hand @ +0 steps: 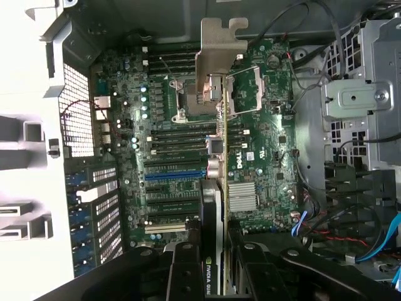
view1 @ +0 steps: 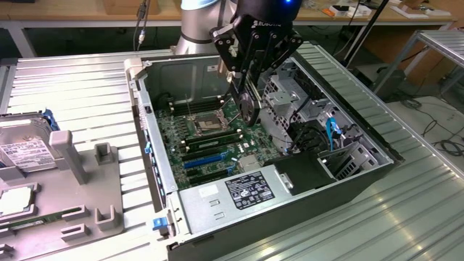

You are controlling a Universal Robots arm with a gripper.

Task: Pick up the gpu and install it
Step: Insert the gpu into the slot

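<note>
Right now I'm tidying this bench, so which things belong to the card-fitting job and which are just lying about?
In the job: graphics card, gripped by the fingers; open computer case; motherboard.
Lying about: hard drive; grey parts tray.

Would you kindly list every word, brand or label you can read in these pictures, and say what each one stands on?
"ROBOTIQ": on the black body of the tool.
"NVIDIA QUA", cut off at the picture's edge: on the gpu gripped in the tool.
"DELL": on the motherboard.
Too small to read: the white label on the power supply and the label on the hard drive.
</note>
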